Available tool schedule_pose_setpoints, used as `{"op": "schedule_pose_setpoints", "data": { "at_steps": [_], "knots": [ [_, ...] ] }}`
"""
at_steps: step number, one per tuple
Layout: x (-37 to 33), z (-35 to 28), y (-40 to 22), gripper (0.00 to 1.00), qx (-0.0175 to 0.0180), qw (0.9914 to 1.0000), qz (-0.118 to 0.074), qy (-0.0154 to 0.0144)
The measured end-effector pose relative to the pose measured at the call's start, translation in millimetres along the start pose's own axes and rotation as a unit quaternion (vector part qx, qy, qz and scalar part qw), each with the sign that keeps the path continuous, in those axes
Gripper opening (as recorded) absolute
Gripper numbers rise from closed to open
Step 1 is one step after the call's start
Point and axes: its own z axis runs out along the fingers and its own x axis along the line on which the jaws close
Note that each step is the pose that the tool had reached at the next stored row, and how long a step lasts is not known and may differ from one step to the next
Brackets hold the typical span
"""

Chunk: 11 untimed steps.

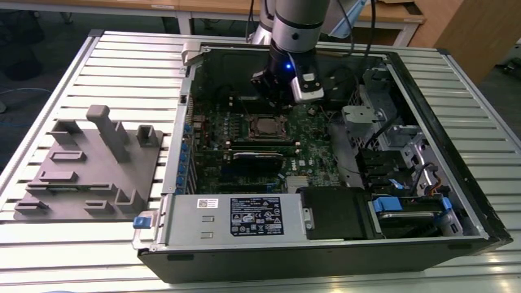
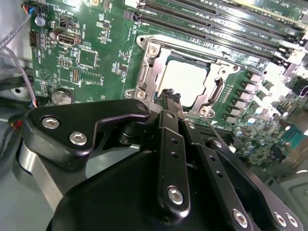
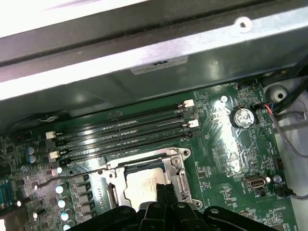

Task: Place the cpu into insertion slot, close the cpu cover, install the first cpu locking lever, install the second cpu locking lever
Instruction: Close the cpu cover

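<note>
cpu (image 2: pixel 186 79) lies flat in insertion slot (image 2: pixel 144 81)

Even room light brightens the slatted table (image 1: pixel 122 55) at the exterior view's left, while the open computer case (image 1: pixel 326 259) holds deep shadow in the frame's upper middle, where a blue lamp (image 1: pixel 287 66) glows on the arm. In both wrist views glare bleaches the cpu (image 2: pixel 185 79) (image 3: pixel 142 185) near white; the case wall (image 3: pixel 144 53) gleams.
</note>
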Motion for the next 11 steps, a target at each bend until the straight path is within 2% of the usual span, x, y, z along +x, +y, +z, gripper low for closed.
{"op": "schedule_pose_setpoints", "data": {
  "at_steps": [5, 11],
  "knots": [
    [0.0, 0.1, 0.0, 0.11, 0.0004, 0.99949, -0.032, 0.0011],
    [0.0, 0.5, 0.0, 0.11, 0.0008, 0.99724, -0.074, 0.0014]
  ]
}}
